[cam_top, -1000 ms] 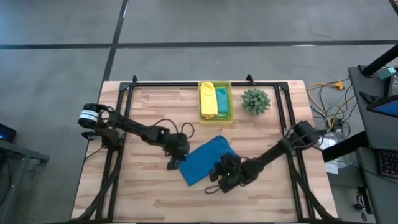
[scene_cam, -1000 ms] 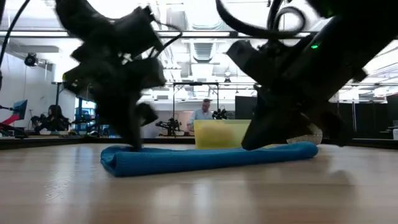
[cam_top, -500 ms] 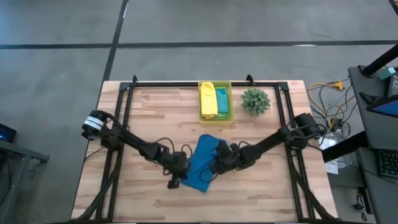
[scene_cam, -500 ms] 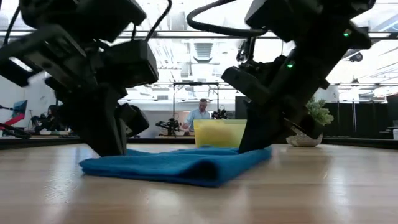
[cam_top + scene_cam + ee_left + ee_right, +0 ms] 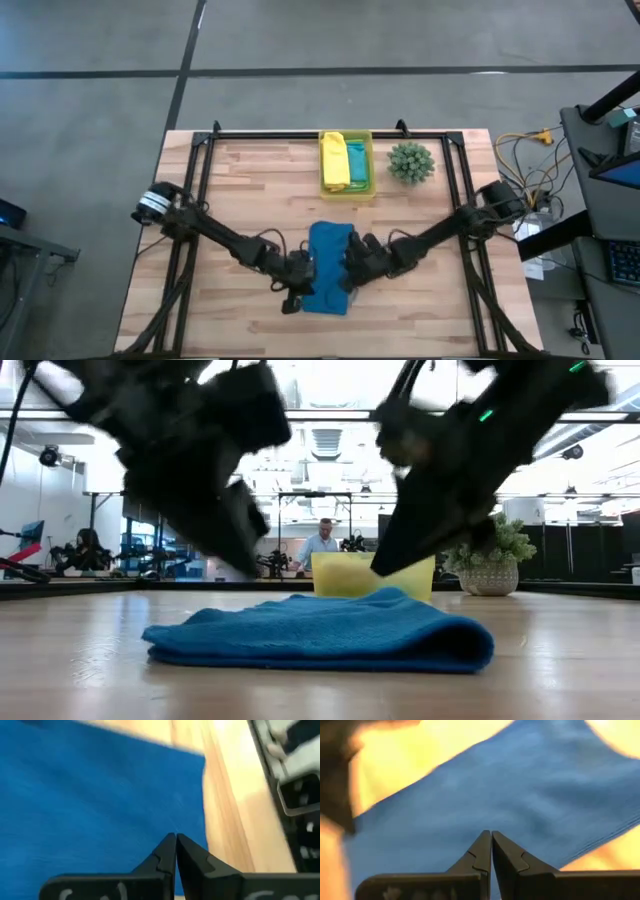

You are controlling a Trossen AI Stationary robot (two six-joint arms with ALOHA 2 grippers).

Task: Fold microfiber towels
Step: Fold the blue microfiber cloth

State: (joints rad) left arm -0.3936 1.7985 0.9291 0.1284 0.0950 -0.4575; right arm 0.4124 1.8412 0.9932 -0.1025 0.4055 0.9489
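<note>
A royal blue towel [image 5: 328,265], folded into an oblong, lies flat mid-table with its long side running near to far; it also shows in the low view [image 5: 320,630]. My left gripper [image 5: 301,278] is shut at the towel's left edge. My right gripper [image 5: 350,272] is shut at its right edge. Each wrist view shows closed fingertips over blue cloth: left [image 5: 175,836], right [image 5: 491,834]. In the low view both grippers are blurred and slant down toward the towel's top. My left gripper's shut fingertips [image 5: 170,845] point slanting down over the towel's left part [image 5: 125,810]; I cannot tell whether they touch it. My right gripper's shut fingertips [image 5: 485,845] point slanting down over the towel's right part [image 5: 520,800]; whether they touch it cannot be told either.
A yellow-green bin [image 5: 372,165] at the far middle holds a yellow cloth [image 5: 334,160] and a teal cloth [image 5: 356,162]. A spiky green plant [image 5: 411,162] stands to its right. A black frame rail [image 5: 330,133] runs along the far edge. Bare wood lies near the front.
The blue towel has turned from a slant to lie lengthwise near-to-far and has stayed about as wide. My left gripper has moved toward the right and near edge. My right gripper has stayed nearly in place and rolled. Both have stayed shut.
</note>
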